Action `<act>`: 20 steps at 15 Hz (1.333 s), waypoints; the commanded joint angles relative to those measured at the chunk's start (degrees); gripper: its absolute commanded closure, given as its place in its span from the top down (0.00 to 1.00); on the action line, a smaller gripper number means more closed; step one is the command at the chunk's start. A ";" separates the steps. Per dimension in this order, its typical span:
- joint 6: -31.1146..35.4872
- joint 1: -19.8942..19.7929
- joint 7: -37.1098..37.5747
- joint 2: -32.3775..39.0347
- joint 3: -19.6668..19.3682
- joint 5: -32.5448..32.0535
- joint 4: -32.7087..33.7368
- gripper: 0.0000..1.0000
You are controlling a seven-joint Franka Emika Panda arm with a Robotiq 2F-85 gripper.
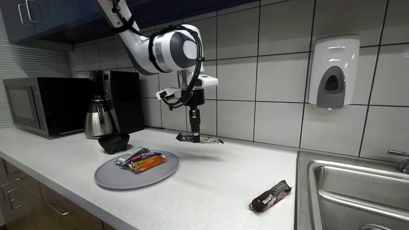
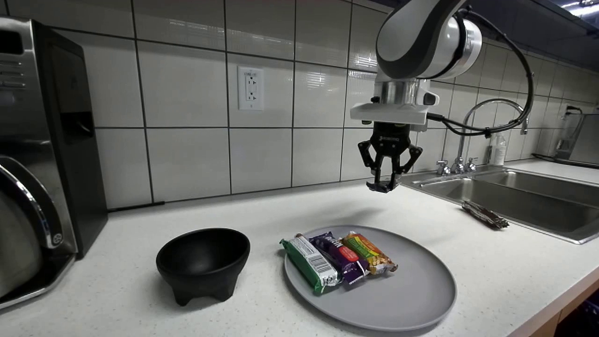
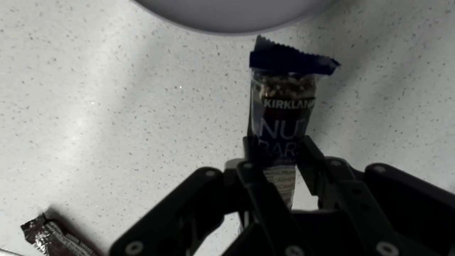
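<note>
1. Black and two-fingered, your end effector (image 3: 278,152) is clamped on the sides of a nut bar (image 3: 283,122), holding it clear above the counter (image 1: 204,191).
2. In the wrist view, you see the nut bar pointing toward the grey plate (image 3: 233,16).
3. On that plate, your green bar (image 2: 311,263), purple bar (image 2: 342,257) and orange bar (image 2: 369,252) lie side by side.
4. Near the sink (image 1: 303,191), you have a brown bar (image 1: 271,196) lying on the counter.
5. Beside the plate, you find a black bowl (image 2: 202,282).
</note>
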 commanded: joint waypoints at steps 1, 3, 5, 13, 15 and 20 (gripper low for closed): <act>-1.22 0.05 -1.25 -4.32 1.74 -0.68 -3.58 0.08; -1.59 0.25 -1.48 -5.24 2.56 -0.93 -4.50 0.08; -1.83 0.24 -2.65 -6.08 3.56 -0.21 -5.39 0.08; -1.82 0.10 -8.71 -8.51 6.27 1.22 -9.00 0.08; -1.74 -0.02 -11.07 -8.88 6.57 1.24 -10.01 0.08; -0.38 -0.29 -17.73 -9.00 6.50 0.74 -12.08 0.08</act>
